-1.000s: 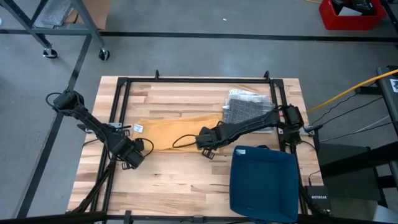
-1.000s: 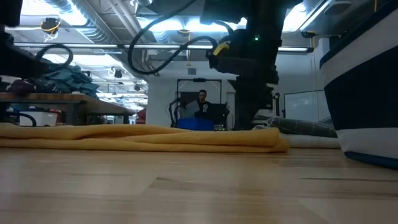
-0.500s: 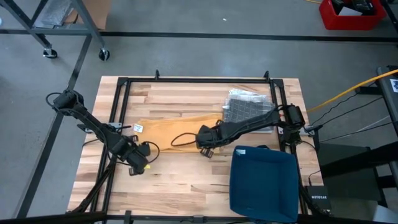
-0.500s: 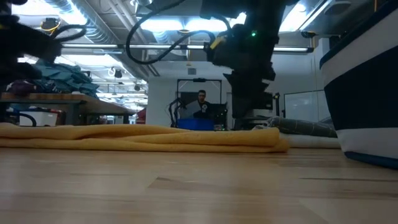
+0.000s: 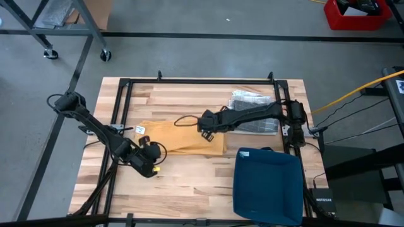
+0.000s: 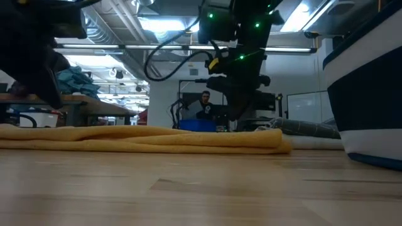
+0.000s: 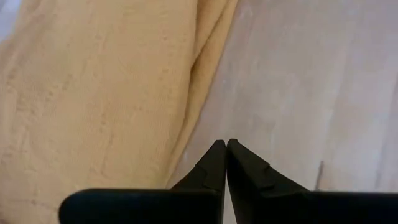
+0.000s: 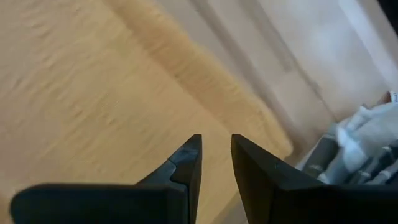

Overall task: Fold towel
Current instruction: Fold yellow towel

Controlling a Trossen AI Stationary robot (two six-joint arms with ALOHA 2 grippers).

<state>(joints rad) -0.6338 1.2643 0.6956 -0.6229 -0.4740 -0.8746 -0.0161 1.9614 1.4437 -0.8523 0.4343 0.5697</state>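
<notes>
towel (image 5: pixel 180 135): yellow, flat mid-worktop, long axis running left-right | left hand (image 5: pixel 150 166): pinched shut, empty, just off towel's near-left corner | right hand (image 5: pixel 206 124): narrow gap, holding nothing, over its far-right edge | guess: each hand's close to its own end

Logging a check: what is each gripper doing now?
Left gripper: shut, empty, beside the yellow towel.
Right gripper: open, empty, above the towel.

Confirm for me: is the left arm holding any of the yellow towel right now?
No, the left gripper has its jaws shut on nothing, over bare wood beside the yellow towel.
</notes>
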